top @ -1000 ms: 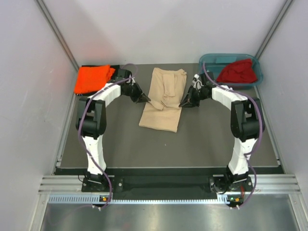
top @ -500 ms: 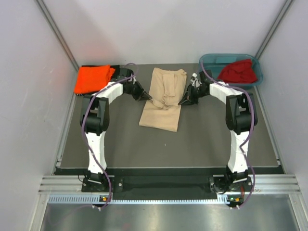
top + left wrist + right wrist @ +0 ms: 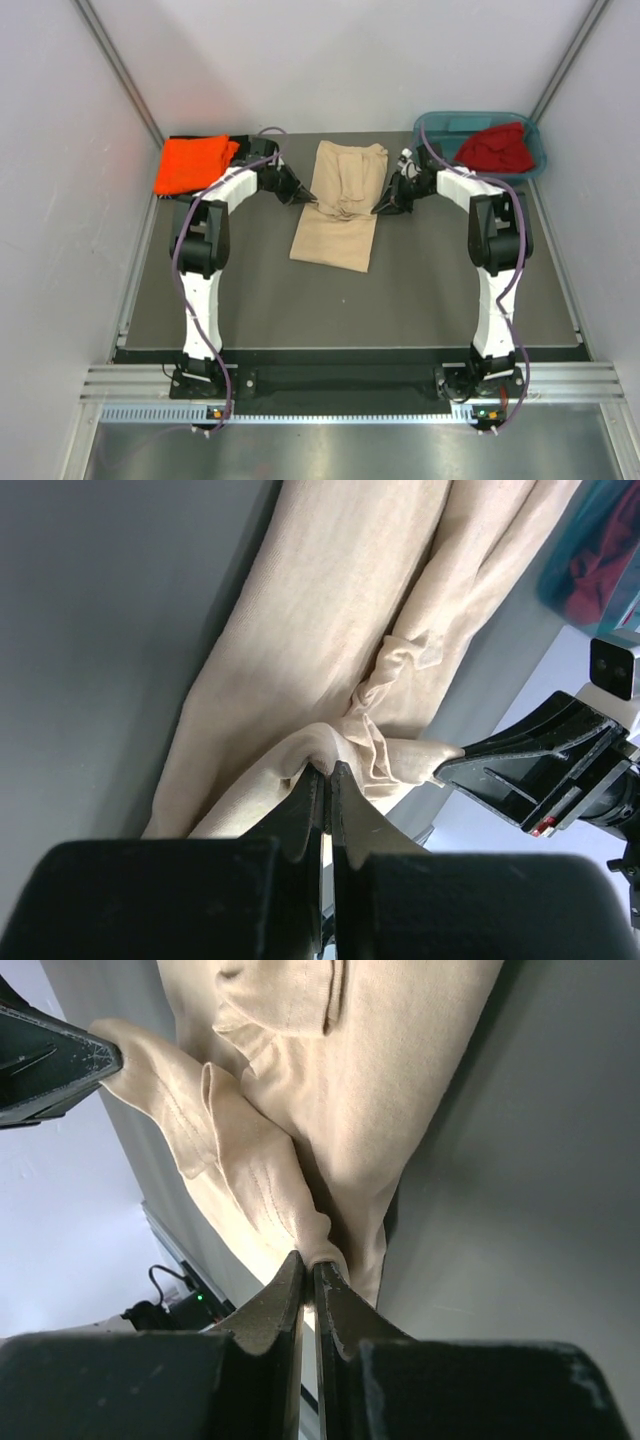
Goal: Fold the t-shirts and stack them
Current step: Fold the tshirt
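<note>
Over the last second both arms have slid a bit toward the far end of the table. The pinched edges of the shirt went with them, so the near hem has crept a little farther in too.

The left gripper (image 3: 307, 202) is clamped down on the left edge of the beige-tan soft cloth t-shirt (image 3: 335, 235). Its fingers are squeezed together with a ridge of fabric bunched up between them, and its wrist view shows that pretty clearly. The right gripper (image 3: 379, 210) is doing the same on the right edge, jaws pressed tight on a fold of the same shirt.

The two sit about level with each other, roughly halfway along the shirt, pointing at one another across it. The cloth between them is puckered into a loose wrinkle. The shirt itself lies lengthwise in the middle of the dark grey table mat (image 3: 430, 290), folded narrow, with its near and far ends lying flat.

Over in the far left corner there's a bright orange cloth t-shirt (image 3: 192, 163) folded up, well apart from the beige one. A dark strip (image 3: 205, 138) peeks out along its far edge. Might be black cloth underneath, but I honestly can't tell from here. The far right corner has a teal plastic tub (image 3: 437, 126) with a dark red cloth t-shirt (image 3: 495, 148) heaped inside it.
</note>
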You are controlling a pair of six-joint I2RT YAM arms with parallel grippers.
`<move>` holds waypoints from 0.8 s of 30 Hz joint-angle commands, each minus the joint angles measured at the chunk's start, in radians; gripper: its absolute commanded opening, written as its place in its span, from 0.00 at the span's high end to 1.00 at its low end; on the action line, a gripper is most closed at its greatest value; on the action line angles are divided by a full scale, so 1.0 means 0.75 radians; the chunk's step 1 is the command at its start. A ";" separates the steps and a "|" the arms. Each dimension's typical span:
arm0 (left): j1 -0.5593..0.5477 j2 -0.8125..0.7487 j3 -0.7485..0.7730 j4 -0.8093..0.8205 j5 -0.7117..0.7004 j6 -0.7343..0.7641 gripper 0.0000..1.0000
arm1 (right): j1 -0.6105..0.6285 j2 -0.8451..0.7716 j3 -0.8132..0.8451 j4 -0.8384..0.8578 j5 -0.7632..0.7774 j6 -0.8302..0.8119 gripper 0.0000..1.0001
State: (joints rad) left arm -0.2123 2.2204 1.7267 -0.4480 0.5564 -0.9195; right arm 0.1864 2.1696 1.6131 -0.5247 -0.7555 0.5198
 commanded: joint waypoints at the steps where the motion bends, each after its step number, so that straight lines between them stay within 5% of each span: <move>1: 0.001 0.024 0.080 0.049 -0.006 -0.021 1.00 | -0.030 0.024 0.091 0.014 -0.028 -0.010 0.94; 5: 0.001 0.071 0.111 0.055 0.009 -0.034 0.95 | -0.034 0.063 0.130 0.014 -0.034 0.002 0.87; 10: 0.001 0.107 0.211 0.011 -0.044 0.007 0.67 | -0.052 0.122 0.205 0.002 -0.024 0.013 0.73; 13: 0.009 0.134 0.332 -0.075 -0.083 0.064 0.61 | -0.077 0.181 0.316 -0.055 -0.011 0.017 0.69; 19: 0.011 -0.007 0.436 -0.323 -0.316 0.356 0.59 | -0.083 0.175 0.600 -0.357 0.146 -0.132 0.62; 24: 0.007 -0.297 0.102 -0.315 -0.274 0.490 0.59 | -0.034 0.000 0.525 -0.489 0.336 -0.278 0.55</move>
State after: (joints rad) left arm -0.2104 2.1712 1.9305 -0.6468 0.3542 -0.6685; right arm 0.1368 2.2990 2.0338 -0.7776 -0.6041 0.4049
